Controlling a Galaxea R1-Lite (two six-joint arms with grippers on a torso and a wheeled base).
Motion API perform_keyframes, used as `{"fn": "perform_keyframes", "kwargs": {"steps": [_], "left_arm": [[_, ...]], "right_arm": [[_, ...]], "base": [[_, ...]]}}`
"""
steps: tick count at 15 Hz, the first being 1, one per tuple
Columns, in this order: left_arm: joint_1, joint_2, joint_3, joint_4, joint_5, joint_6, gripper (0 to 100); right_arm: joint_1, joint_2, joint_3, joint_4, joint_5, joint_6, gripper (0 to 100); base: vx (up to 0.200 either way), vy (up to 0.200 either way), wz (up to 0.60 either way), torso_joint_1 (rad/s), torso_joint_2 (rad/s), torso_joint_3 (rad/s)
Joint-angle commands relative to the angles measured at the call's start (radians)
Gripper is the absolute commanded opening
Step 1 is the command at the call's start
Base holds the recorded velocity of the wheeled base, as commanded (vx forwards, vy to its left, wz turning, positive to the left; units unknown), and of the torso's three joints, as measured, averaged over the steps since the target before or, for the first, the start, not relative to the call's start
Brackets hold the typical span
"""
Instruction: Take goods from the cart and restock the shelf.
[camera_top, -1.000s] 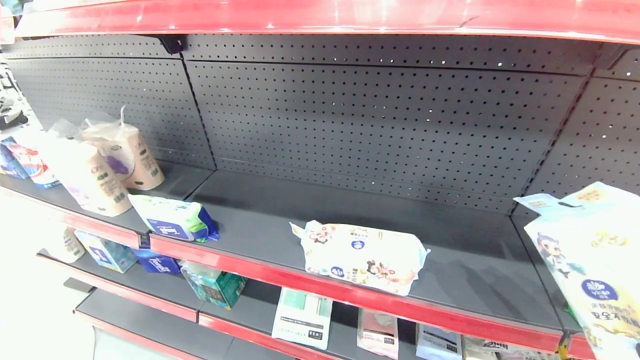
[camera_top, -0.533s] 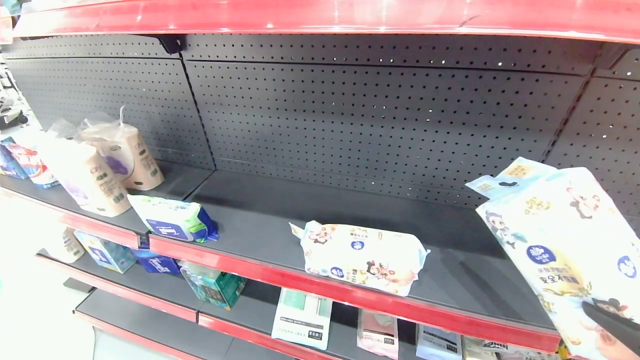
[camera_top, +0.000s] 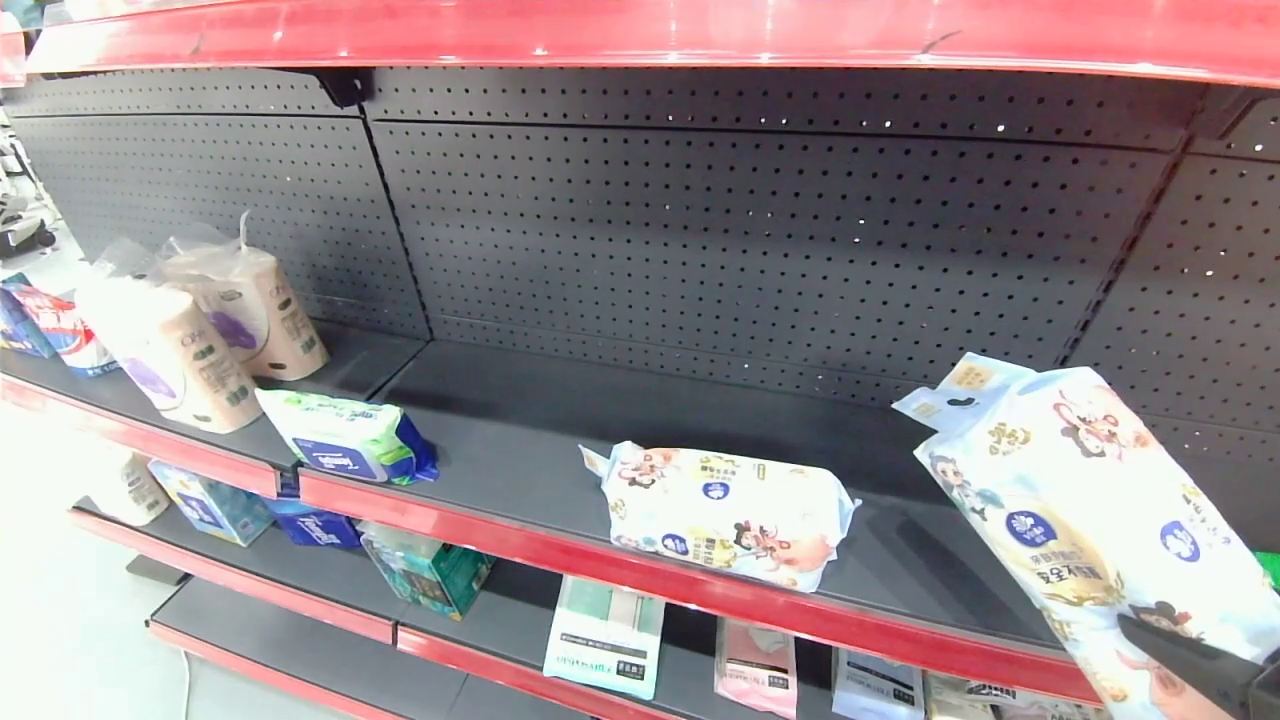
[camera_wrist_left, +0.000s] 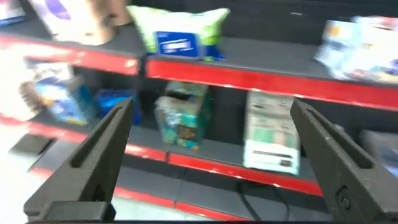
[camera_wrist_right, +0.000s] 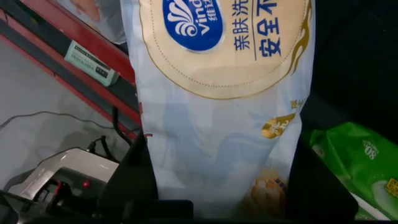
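Clamping the right gripper (camera_wrist_right: 221, 183) on the cartoon-printed pack (camera_top: 1080, 500), holding it tilted over the red front edge of the shelf (camera_top: 520, 430), at the right end. Leaving bare board toward the lying pack (camera_top: 725, 510); holding the left gripper (camera_wrist_left: 211, 149) wide apart.

White cartoon-printed bag (camera_top: 1080, 510), black perforated back panel (camera_top: 750, 220), red shelf edge (camera_top: 480, 535).

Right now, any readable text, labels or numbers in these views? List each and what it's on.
held pack: logo and characters cut off at the frame edge, nothing whole to quote.
flat pack on the shelf: print too small.
price tag: blurred.
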Motion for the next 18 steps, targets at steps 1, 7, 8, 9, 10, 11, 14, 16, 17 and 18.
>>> {"fn": "perform_keyframes", "kwargs": {"steps": [1,7,8,9,10,11,14,16,17,18], "left_arm": [[0.107,-0.036,0.0,0.002,-0.017,-0.001,100],[0.098,-0.096,0.01,0.017,-0.12,-0.005,100],[0.098,-0.096,0.01,0.017,-0.12,-0.005,100],[0.098,-0.096,0.01,0.017,-0.12,-0.004,100],[0.098,-0.096,0.01,0.017,-0.12,-0.002,100],[0.098,-0.096,0.01,0.017,-0.12,-0.002,100],[0.098,-0.096,0.01,0.017,-0.12,-0.002,100],[0.098,-0.096,0.01,0.017,-0.12,-0.002,100],[0.098,-0.096,0.01,0.017,-0.12,-0.002,100],[0.098,-0.096,0.01,0.017,-0.12,-0.002,100]], "right_arm": [[0.001,0.001,0.006,0.003,-0.001,0.0,0],[-0.002,0.0,0.023,-0.001,-0.001,0.003,0],[-0.012,0.003,0.021,-0.001,-0.001,0.001,0],[-0.015,0.004,0.02,-0.001,0.001,-0.002,0],[-0.015,0.012,0.017,-0.001,0.001,-0.002,0],[-0.016,0.02,0.013,-0.001,0.001,0.0,0],[-0.013,0.093,0.006,-0.004,0.002,-0.006,0],[-0.015,0.189,-0.013,-0.051,0.015,-0.031,0],[-0.016,0.219,-0.013,-0.08,0.019,-0.036,0],[-0.018,0.31,-0.013,-0.18,0.033,-0.043,0]], "base": [[0.0,0.0,0.0,0.0,0.0,0.0],[0.0,0.0,0.0,0.0,0.0,0.0],[0.0,0.0,0.0,0.0,0.0,0.0],[0.0,0.0,0.0,0.0,0.0,0.0],[0.0,0.0,0.0,0.0,0.0,0.0],[0.0,0.0,0.0,0.0,0.0,0.0],[0.0,0.0,0.0,0.0,0.0,0.0],[0.0,0.0,0.0,0.0,0.0,0.0],[0.0,0.0,0.0,0.0,0.0,0.0],[0.0,0.0,0.0,0.0,0.0,0.0]]}}
